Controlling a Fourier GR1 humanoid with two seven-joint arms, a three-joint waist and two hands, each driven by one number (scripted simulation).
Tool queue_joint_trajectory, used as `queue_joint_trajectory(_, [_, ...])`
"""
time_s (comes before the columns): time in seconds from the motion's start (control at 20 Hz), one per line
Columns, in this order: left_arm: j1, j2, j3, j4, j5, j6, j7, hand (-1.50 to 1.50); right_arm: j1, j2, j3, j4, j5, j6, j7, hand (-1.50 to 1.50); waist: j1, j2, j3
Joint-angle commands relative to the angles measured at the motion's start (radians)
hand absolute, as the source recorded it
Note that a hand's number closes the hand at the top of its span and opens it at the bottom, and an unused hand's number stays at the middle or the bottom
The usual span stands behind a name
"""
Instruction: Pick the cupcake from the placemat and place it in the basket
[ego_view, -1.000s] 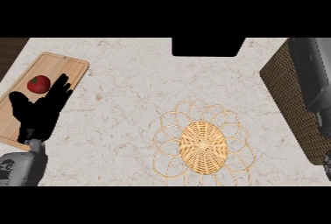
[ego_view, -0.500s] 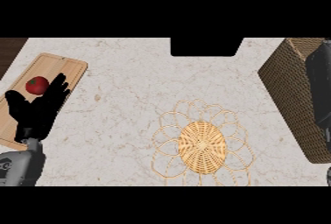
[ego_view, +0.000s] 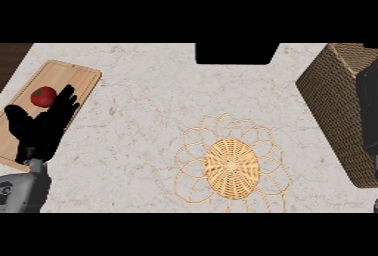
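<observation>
Cupcake shows nowhere on the placemat (ego_view: 230, 165); the basket (ego_view: 332, 100) lies under the right hand (ego_view: 368, 95), whose state cannot be told, well apart from the open left hand (ego_view: 40, 127).

Counter (ego_view: 148, 100): pale marble-look top with faint veining, fills most of the head view. Directly on it:
- wooden cutting board (ego_view: 81, 77), far left, angled, its lower end running off the left edge
- woven placemat (ego_view: 232, 166), centre-low, with a tight oval core and an open loop border; the bottom loops are cut off by the frame
- wicker basket (ego_view: 328, 100), at the right edge, tall brown woven wall, well apart from the placemat

Black rectangular patch (ego_view: 236, 53) at the counter's far edge, top centre; can't tell what it is.
</observation>
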Motion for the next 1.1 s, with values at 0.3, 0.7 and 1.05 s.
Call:
queue_joint_trajectory(0.3, [0.034,0.014,0.026,0.006,0.004,-0.007,-0.008,0.0,0.07,0.051,-0.1,-0.348,0.01,-0.198,0.124,-1.5,-0.026,-0.014,-0.002])
queue_joint_trajectory(0.7, [0.048,0.009,0.039,0.013,-0.004,0.016,0.005,0.0,0.368,0.307,-0.054,-0.893,-0.143,-0.017,0.039,-1.5,-0.082,-0.032,-0.002])
queue_joint_trajectory(1.05, [0.052,0.012,0.039,-0.023,0.013,0.0,0.023,0.0,0.691,0.368,0.126,-1.286,-0.279,0.19,0.076,-1.5,-0.072,-0.03,-0.002])
